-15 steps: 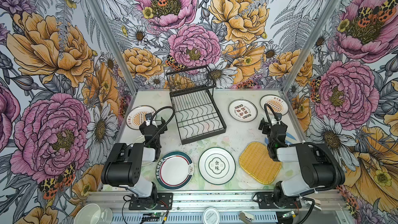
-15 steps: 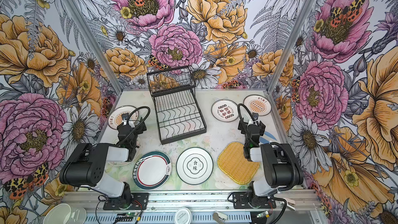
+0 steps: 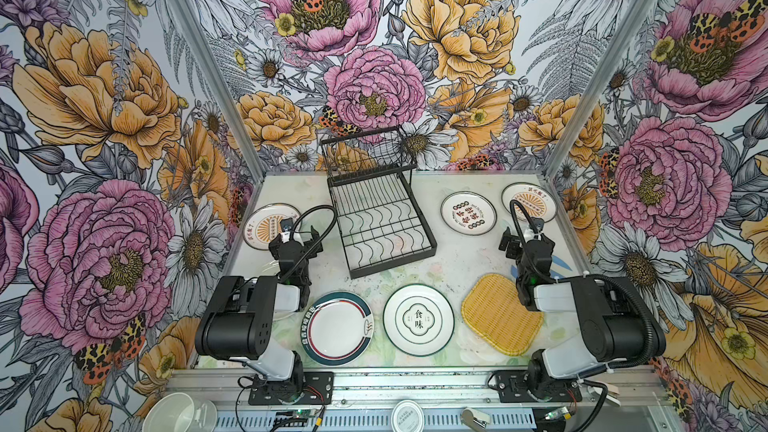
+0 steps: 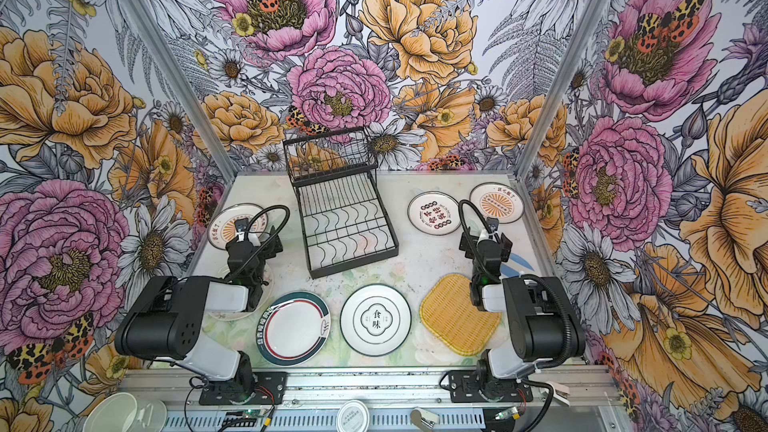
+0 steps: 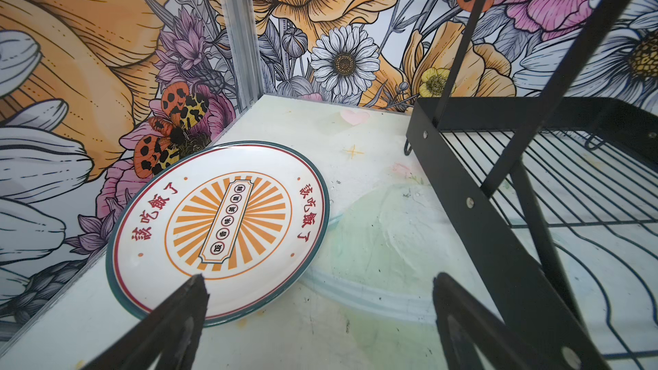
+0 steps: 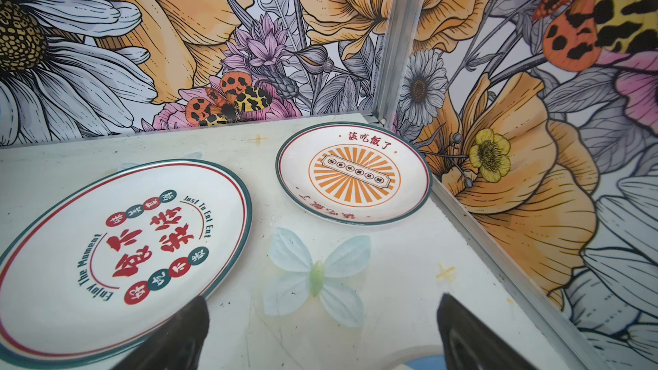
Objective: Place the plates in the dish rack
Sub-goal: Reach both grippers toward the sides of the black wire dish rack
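Note:
The black wire dish rack [image 3: 378, 218] [image 5: 498, 229] stands empty at the back middle. Plates lie flat around it: a sunburst one [image 3: 268, 226] [image 5: 220, 222] at the left, a red-lettered one [image 3: 468, 213] [image 6: 117, 240] and a second sunburst one [image 3: 528, 201] [image 6: 352, 172] at the back right. In front lie a green-rimmed plate [image 3: 336, 328], a white plate [image 3: 417, 320] and a yellow woven mat [image 3: 500, 320]. My left gripper [image 5: 319, 276] is open over bare table between the sunburst plate and the rack. My right gripper [image 6: 322, 297] is open near the red-lettered plate, holding nothing.
A blue-striped plate [image 3: 559, 261] shows partly under the right arm, and another plate edge [image 3: 280, 317] under the left arm. A translucent cup [image 3: 178, 411] and a small round lid [image 3: 407, 415] sit on the front ledge. Flowered walls close in three sides.

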Controlling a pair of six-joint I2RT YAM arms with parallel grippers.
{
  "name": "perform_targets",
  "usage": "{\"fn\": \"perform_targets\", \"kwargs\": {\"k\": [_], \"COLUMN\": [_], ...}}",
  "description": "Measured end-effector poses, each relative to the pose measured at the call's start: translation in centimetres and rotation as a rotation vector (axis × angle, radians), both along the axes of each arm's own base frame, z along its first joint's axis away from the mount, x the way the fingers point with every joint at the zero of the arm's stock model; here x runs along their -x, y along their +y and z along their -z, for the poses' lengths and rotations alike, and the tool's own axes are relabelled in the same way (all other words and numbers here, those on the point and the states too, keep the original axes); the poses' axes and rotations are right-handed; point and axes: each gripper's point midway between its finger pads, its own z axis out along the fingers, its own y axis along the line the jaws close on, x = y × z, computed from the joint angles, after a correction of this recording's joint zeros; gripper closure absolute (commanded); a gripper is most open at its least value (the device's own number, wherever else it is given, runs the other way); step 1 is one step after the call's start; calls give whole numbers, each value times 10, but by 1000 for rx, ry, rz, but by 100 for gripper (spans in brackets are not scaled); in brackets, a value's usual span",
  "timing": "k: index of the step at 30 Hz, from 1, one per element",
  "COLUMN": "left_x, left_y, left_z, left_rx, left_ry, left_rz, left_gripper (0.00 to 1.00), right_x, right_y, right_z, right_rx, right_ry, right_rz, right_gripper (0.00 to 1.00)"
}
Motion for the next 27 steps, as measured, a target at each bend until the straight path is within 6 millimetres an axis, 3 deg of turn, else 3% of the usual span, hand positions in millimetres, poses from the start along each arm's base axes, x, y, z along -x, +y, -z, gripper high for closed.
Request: {"fn": "perform_targets", "kwargs": {"k": [20, 22, 24, 27], "left_x": [3, 4, 3, -3], "left_y": [0, 0, -2, -9], "left_z": [-5, -18, -38, -78], "left_rx": [0, -2, -1, 11], "left_ry": [5, -3, -17, -52], "left_rz": [-3, -4, 0, 16], "left_gripper": [1, 1, 1, 1], "right_x": [-2, -7, -12, -18], "right_y": [5, 11, 19, 31], "right_z": [2, -7, -28, -61], "right_rx": [11, 19, 26, 26], "right_ry": [46, 70, 53, 29], "right_rz": [-9, -21, -39, -67], "right_gripper": [1, 1, 1, 1]}}
